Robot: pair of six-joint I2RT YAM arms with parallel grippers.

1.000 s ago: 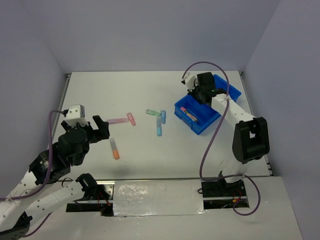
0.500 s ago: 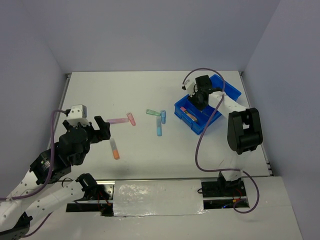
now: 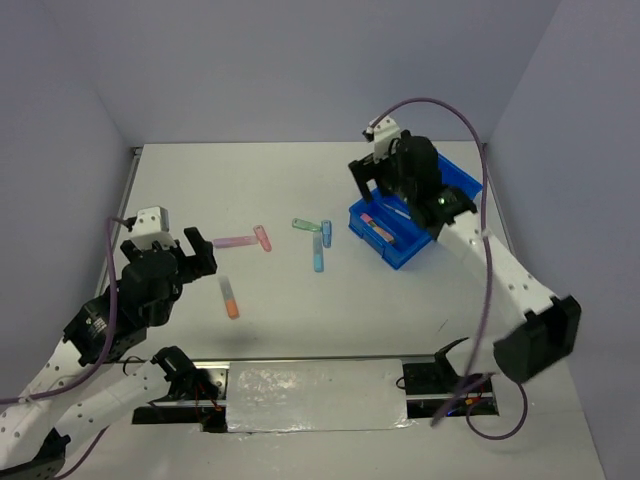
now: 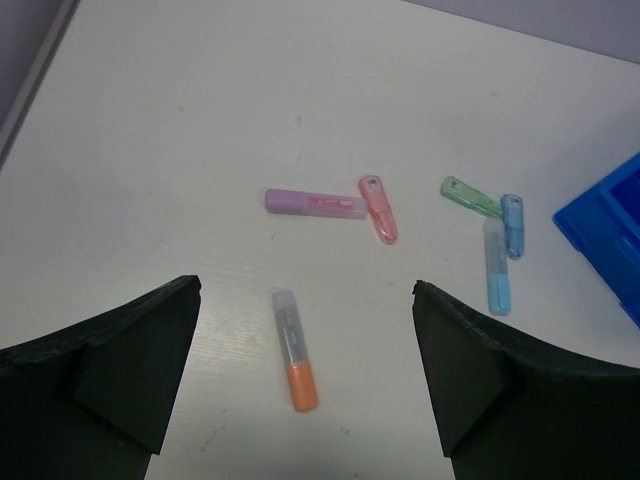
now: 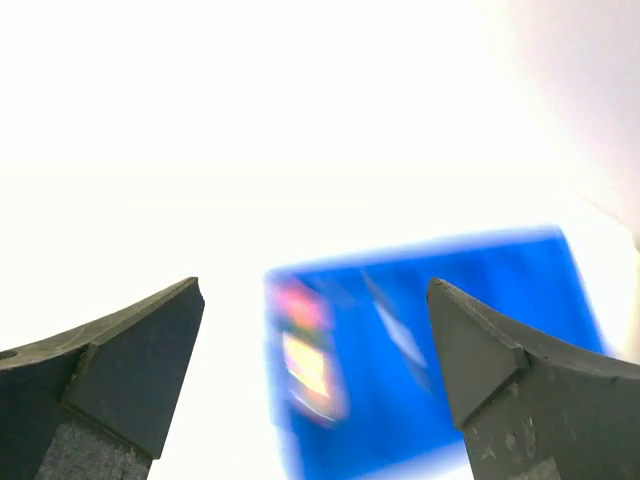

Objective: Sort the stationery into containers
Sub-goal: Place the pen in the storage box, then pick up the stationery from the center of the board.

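Note:
The bright blue tray [image 3: 456,182] sits at the right rear, holding a pink and a yellow pen [image 3: 378,226]. My right gripper [image 3: 372,184] hovers open and empty above the tray's left end; its wrist view is blurred and shows the tray [image 5: 470,340] below the jaws [image 5: 313,283]. On the table lie an orange pen [image 3: 230,298], a lilac pen [image 3: 233,241], a pink pen [image 3: 262,237], a green pen [image 3: 304,224] and two light blue pens [image 3: 319,254]. My left gripper [image 3: 193,252] is open high above the table, and its wrist view shows the orange pen [image 4: 296,352] between its spread fingers [image 4: 305,285].
Purple cables loop from both wrists. Grey walls close the table in at the back and sides. The tray's corner [image 4: 608,228] shows at the right edge of the left wrist view.
My right gripper has opened and lifted away from the tray while its arm swung out to the right. The left arm shifted only slightly.

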